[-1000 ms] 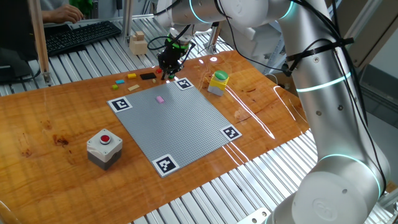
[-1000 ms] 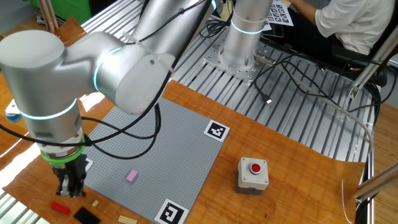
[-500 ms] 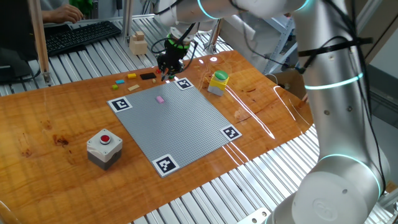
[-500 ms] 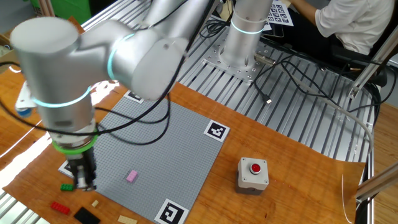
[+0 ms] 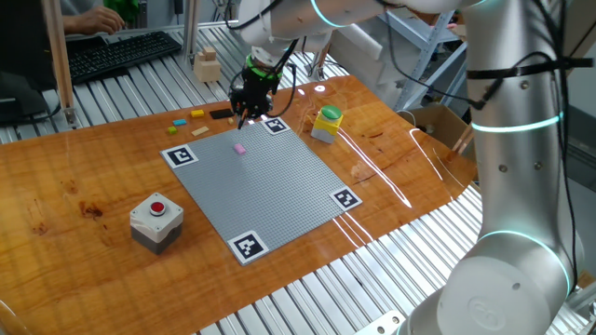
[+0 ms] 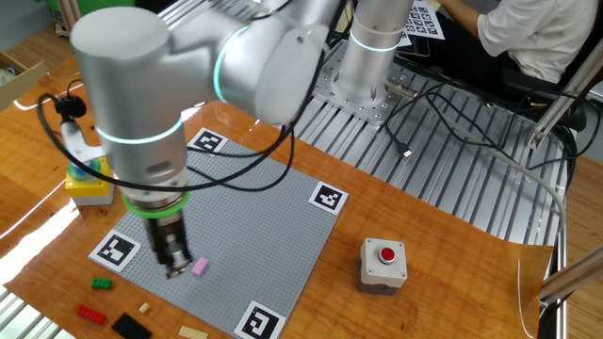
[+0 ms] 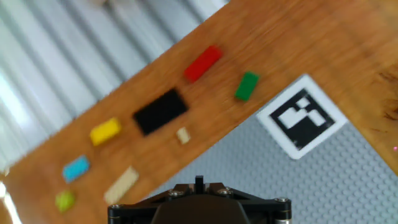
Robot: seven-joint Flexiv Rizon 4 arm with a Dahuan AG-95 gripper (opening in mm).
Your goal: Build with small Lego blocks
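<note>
Bright even light, glare streaks on glossy table [image 5: 391, 177], hand view motion-blurred

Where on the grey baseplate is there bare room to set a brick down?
Most of the grey baseplate is bare, from the pink brick toward the red button box. The loose bricks crowd the wood beyond its far edge.

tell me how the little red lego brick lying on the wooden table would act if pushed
The small red Lego brick lies flat and low, so it probably slides rather than tips or rolls. Being tiny plastic on the glossy wooden table, it likely skids easily and feels stiff and light.
</note>
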